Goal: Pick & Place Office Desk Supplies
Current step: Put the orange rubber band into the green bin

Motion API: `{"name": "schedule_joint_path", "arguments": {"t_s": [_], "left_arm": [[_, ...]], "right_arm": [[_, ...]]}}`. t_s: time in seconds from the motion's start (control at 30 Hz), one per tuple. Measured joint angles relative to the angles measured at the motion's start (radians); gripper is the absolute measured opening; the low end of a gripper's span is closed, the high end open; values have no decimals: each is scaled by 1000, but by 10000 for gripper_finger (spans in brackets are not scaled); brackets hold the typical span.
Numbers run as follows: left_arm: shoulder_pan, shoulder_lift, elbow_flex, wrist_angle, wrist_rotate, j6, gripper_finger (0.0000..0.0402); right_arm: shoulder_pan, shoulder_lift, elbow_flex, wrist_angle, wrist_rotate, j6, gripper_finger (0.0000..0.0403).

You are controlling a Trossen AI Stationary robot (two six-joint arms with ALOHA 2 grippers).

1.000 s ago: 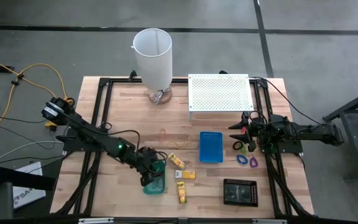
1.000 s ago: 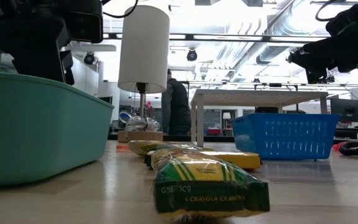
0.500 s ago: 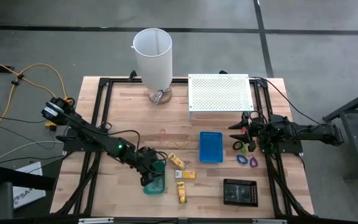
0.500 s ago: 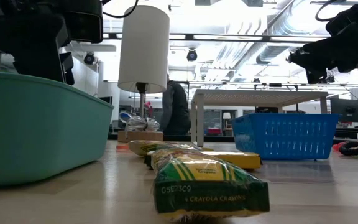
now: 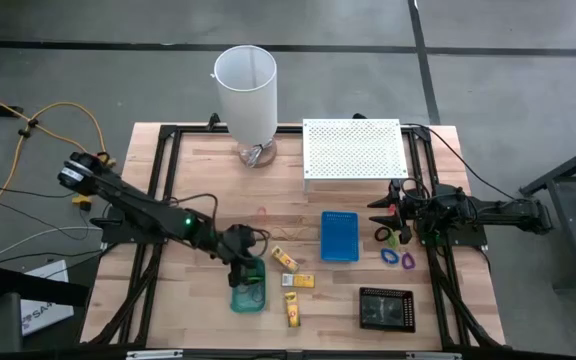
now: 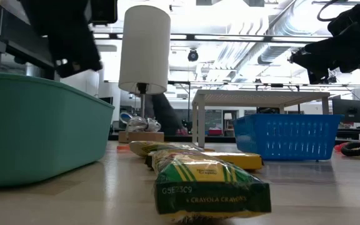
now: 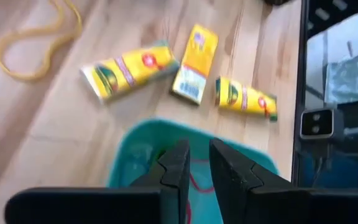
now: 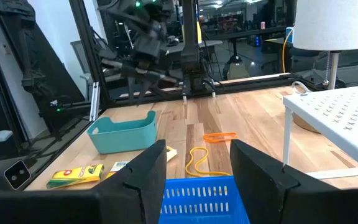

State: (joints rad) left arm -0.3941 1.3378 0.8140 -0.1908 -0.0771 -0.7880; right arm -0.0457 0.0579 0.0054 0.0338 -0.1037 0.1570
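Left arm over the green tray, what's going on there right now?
The left gripper hangs just above the green tray, fingers slightly apart and empty; a red rubber band lies in the tray. Three yellow crayon packets lie on the table beside it, and a yellow rubber band farther off. The right gripper waits open near the blue tray.

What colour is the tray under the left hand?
Teal green tray; the right wrist view shows it best.
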Motion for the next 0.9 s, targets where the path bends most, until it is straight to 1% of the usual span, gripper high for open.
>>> {"name": "schedule_joint_path", "arguments": {"t_s": [0.17,0.47,0.9], "left_arm": [[56,-34,0,-2,-3,57,58],[133,-32,0,-11,-7,132,58],[253,59,0,-23,-60,239,58]], "right_arm": [[0,0,0,0,0,0,166],[0,0,0,0,0,0,166],[0,0,0,0,0,0,166]]}}
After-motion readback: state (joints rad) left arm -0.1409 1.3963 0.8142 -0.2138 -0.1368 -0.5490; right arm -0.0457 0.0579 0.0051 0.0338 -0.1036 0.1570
